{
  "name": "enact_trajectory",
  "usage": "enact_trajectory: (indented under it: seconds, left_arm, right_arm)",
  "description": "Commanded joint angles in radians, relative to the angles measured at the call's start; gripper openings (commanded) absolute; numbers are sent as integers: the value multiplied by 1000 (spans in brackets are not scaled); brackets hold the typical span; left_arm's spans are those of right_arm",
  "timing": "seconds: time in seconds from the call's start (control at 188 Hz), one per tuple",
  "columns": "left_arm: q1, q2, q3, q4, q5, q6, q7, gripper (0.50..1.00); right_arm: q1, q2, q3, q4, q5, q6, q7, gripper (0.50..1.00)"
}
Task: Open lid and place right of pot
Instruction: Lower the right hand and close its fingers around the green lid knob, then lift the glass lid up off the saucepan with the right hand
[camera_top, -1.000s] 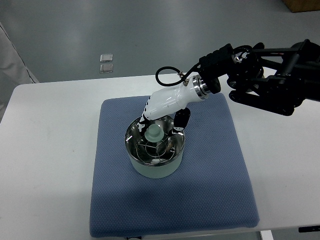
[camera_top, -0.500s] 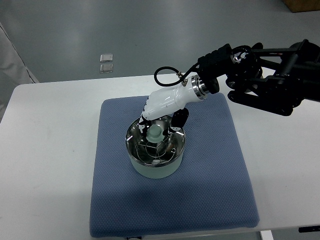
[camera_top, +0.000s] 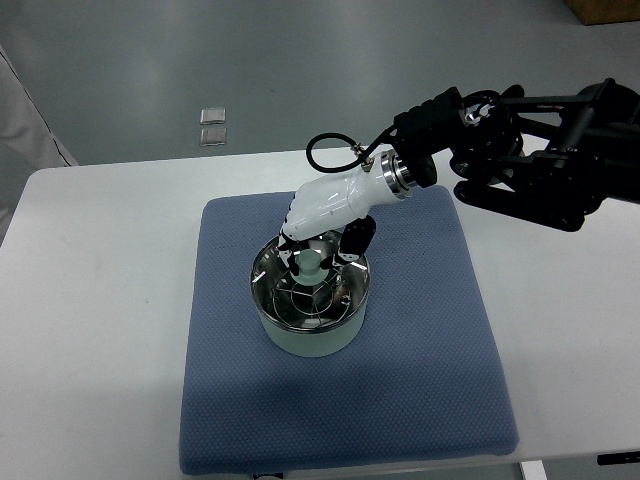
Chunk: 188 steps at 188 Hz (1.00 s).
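A pale green pot (camera_top: 310, 335) stands on the blue mat (camera_top: 420, 350), left of its middle. Its shiny lid (camera_top: 300, 300) rests flat on the rim, with a pale green knob (camera_top: 311, 265) at the centre. My right hand (camera_top: 322, 250), white with black fingertips, comes in from the upper right and sits low over the lid. Its fingers (camera_top: 295, 252) curl round the knob from the far side, and the thumb (camera_top: 355, 240) stands to the knob's right. The knob's top shows nearly whole between them.
The mat lies on a white table (camera_top: 90, 300); its stretch right of the pot is bare cloth. The dark right arm (camera_top: 530, 170) hangs over the table's far right. Two small square pieces (camera_top: 212, 126) lie on the floor beyond the table.
My right hand has slid a little left and down over the knob, and its fingers have drawn in round it. The lid and pot have not moved.
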Motion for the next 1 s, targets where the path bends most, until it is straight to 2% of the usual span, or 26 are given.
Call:
enact_trajectory:
  seconds: [0.0,0.128,0.994]
  left_arm:
    - [0,0,0,0,0,0,1,1000]
    - [1,0,0,0,0,0,1,1000]
    - [0,0,0,0,0,0,1,1000]
  right_arm:
    - [-1,0,0,-1,0,0,0,574]
    - [1,0,-2,-3,-2,0,0,509]
    - [25,-14,21,-1,14,-3,0,500]
